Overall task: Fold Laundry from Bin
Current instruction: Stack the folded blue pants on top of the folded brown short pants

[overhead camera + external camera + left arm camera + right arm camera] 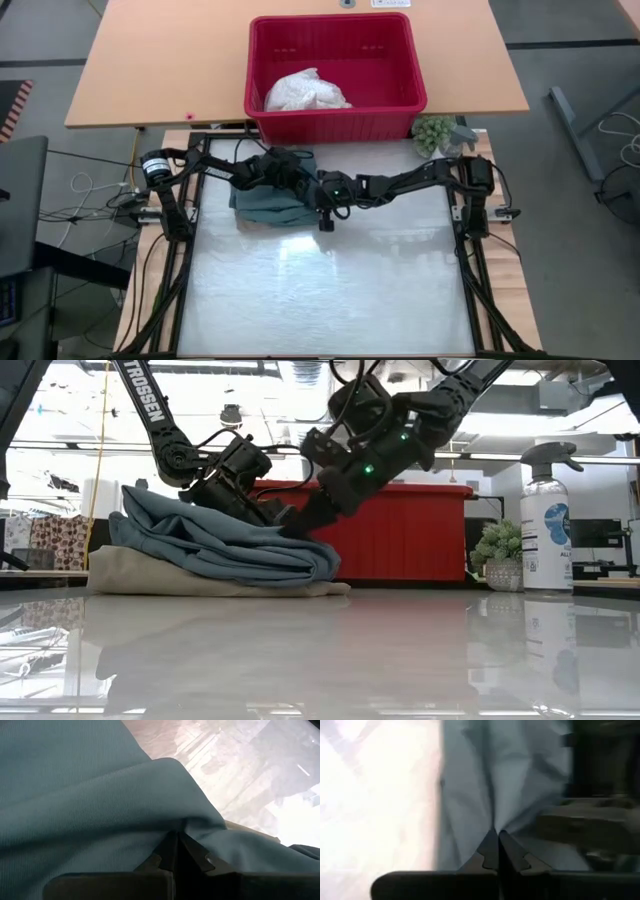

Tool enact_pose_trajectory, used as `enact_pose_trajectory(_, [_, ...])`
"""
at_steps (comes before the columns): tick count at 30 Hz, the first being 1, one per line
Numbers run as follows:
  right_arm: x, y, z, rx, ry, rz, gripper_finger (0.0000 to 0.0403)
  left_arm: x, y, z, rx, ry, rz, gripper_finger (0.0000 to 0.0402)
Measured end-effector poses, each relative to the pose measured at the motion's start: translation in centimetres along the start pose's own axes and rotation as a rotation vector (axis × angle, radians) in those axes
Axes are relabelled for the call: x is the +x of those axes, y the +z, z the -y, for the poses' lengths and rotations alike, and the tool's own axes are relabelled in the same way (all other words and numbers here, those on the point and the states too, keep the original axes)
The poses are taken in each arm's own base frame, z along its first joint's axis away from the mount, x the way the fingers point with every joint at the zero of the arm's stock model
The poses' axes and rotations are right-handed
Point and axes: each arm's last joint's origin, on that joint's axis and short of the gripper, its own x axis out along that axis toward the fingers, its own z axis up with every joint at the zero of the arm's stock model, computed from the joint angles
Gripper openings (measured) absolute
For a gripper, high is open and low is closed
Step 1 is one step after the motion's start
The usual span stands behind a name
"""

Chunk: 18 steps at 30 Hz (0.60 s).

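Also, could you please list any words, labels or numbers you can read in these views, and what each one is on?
"TROSSEN": white letters on the left arm, low view.
Spray bottle label: too blurred to read.
White sign at the far table edge, high view: too small to read.

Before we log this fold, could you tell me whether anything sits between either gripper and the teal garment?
Nothing visible does. The left gripper and the right gripper are each shut on a pinch of the teal garment, which lies on the beige garment in front of the red bin.
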Motion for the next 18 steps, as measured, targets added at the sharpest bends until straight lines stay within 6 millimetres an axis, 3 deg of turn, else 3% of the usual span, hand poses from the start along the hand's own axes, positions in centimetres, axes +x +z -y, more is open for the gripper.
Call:
enact_pose_trajectory(6, [0.0,-0.3,-2.4,-0.043,0.061,-0.069,0.0023,0.0,0.0,0.1,-0.001,0.007,0.006,0.0])
enact_pose_trajectory(18, [-0.3,-0.3,-4.2,-0.138,0.13,-0.094,0.0077,0.0,0.1,-0.1,-0.007,0.025,0.011,0.0])
